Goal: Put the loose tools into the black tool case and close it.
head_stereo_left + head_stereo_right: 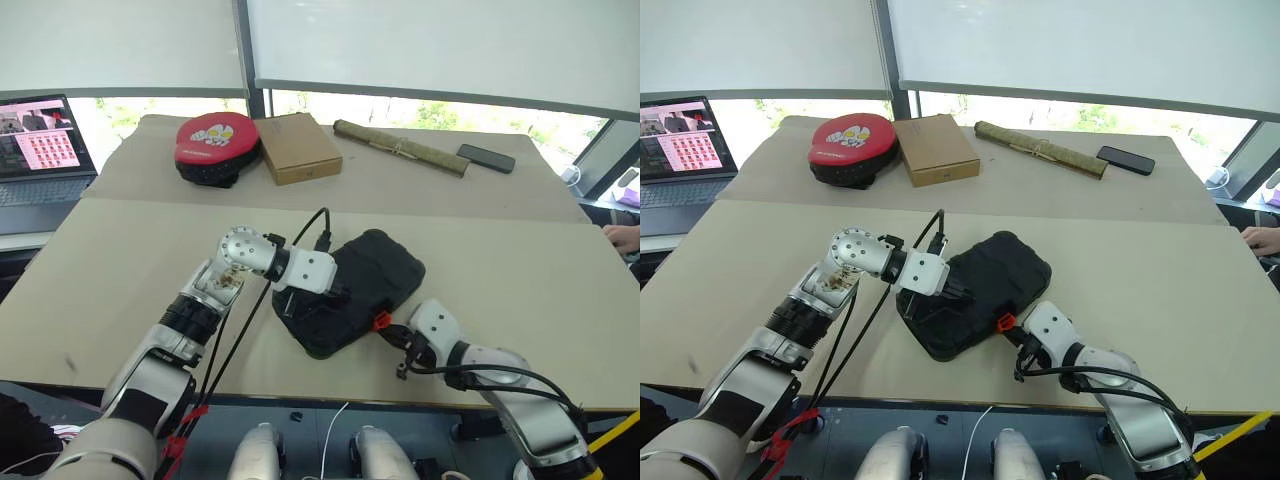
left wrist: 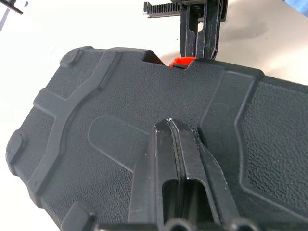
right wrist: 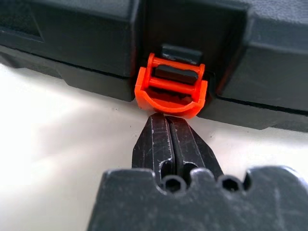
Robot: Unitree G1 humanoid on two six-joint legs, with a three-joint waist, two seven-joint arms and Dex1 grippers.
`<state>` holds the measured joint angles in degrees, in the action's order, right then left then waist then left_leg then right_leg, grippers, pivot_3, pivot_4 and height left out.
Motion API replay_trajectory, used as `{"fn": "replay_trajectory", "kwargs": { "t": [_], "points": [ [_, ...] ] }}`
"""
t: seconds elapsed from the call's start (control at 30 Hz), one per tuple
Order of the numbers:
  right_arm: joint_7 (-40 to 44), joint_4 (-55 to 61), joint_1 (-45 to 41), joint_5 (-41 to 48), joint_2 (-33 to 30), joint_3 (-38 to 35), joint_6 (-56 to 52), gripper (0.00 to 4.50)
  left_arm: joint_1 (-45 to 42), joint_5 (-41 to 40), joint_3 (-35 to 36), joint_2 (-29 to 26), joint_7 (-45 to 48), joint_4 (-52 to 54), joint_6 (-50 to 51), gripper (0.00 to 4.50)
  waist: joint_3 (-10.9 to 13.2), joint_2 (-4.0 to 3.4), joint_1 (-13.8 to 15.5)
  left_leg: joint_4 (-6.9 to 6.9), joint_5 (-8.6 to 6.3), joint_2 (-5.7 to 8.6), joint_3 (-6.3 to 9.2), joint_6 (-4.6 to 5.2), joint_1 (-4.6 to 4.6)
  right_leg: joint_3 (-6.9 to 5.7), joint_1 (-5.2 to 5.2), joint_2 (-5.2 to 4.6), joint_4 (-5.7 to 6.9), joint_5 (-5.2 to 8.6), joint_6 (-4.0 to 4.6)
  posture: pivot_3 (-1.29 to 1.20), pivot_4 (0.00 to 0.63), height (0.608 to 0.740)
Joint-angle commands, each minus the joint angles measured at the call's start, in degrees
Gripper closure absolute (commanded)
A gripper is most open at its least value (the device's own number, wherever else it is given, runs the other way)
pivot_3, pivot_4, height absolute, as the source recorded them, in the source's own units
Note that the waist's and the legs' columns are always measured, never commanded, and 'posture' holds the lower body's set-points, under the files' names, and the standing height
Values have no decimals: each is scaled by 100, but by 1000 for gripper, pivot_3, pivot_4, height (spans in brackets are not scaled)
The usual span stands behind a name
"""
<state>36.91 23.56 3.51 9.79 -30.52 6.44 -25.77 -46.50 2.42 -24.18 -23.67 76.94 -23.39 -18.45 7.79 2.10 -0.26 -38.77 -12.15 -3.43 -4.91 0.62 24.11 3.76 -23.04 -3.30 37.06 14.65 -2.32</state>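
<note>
Right gripper (image 3: 169, 122) — fingers pressed together, empty — touches the orange latch (image 3: 171, 86); left gripper (image 2: 174, 126), likewise closed, presses the black tool case (image 1: 350, 290) lid.

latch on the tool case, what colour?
Orange; the latch on the black tool case shows best in the right wrist view.

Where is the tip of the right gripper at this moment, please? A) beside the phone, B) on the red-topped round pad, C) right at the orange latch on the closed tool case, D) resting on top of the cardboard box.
C: the shut right gripper sits at the orange latch on the front edge of the closed black tool case.
</note>
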Motion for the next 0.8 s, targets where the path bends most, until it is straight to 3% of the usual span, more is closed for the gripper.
{"fn": "replay_trajectory", "kwargs": {
  "t": [0.03, 0.33, 0.8],
  "points": [
    [-18, 833, -102, 296, -11, -419, 197, 4500, 171, 470, -476, 112, -33, -320, -187, 4480, -1, -2, 9, 0, 0, 1, 0, 1, 0, 2, 0, -1, 0, 0, 0, 0, 150, 740],
    [123, 1179, -177, 331, -180, -353, -145, 4500, 191, 640, -515, 169, -73, -492, -469, 4480, -13, -23, 27, 0, 1, 1, -2, 2, -3, 5, 1, -2, -1, 22, 22, 0, 150, 740],
    [449, 822, -587, 91, -615, -353, -67, 4500, 279, 610, -481, 79, -104, -455, -406, 4480, -22, -28, 32, 1, 1, 1, -1, 2, -6, 6, 3, -1, -3, 32, 8, 0, 150, 740]
  ]
}}
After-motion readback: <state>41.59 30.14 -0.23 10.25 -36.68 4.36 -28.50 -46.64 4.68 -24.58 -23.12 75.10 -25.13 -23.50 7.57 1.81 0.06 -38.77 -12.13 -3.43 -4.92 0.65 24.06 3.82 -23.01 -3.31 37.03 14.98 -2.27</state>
